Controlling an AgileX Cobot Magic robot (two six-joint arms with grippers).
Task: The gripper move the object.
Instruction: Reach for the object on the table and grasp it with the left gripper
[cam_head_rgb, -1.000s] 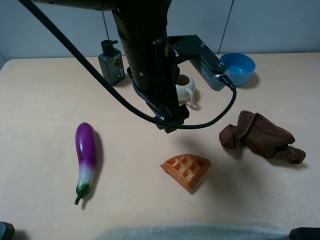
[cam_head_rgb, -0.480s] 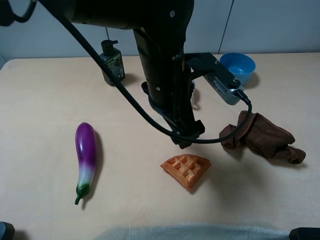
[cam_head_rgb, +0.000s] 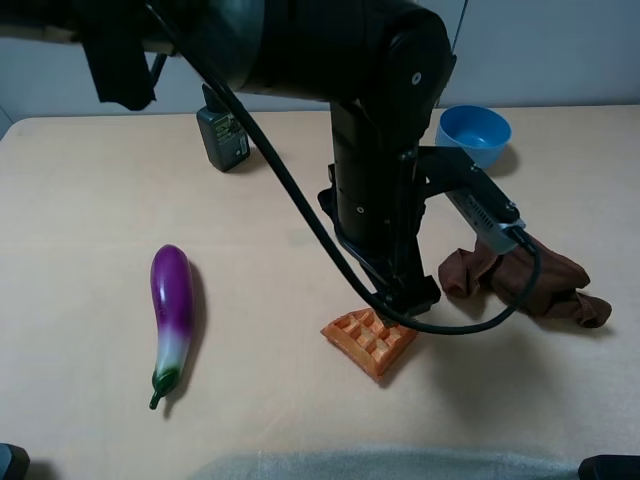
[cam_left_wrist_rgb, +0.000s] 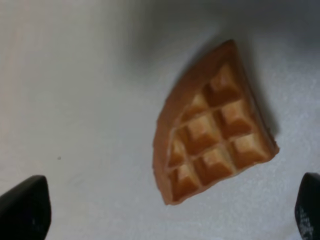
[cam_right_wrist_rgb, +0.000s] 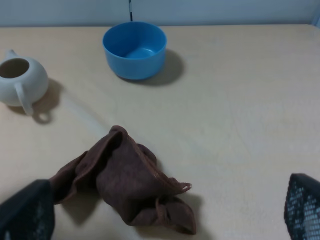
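The orange-brown waffle wedge (cam_head_rgb: 368, 345) lies flat on the beige table (cam_head_rgb: 90, 200), near the front middle. My left gripper (cam_head_rgb: 405, 303), on the large black arm with a grey box, hangs just above the wedge's far right edge and hides part of it. In the left wrist view the waffle (cam_left_wrist_rgb: 212, 132) lies between the open black fingertips (cam_left_wrist_rgb: 25, 210), untouched; the left gripper (cam_left_wrist_rgb: 167, 214) is empty. My right gripper (cam_right_wrist_rgb: 165, 212) is open and empty, with only its fingertips (cam_right_wrist_rgb: 305, 207) showing, high above the table.
A purple eggplant (cam_head_rgb: 172, 305) lies at the left. The brown cloth (cam_head_rgb: 530, 275) is right of the waffle. A blue bowl (cam_head_rgb: 475, 133) and a dark bottle (cam_head_rgb: 222, 135) stand at the back. A cream teapot (cam_right_wrist_rgb: 20, 80) stands left of the bowl.
My left arm has swung right and toward the front and come down, from behind the waffle to just over its far edge. The waffle has not moved.
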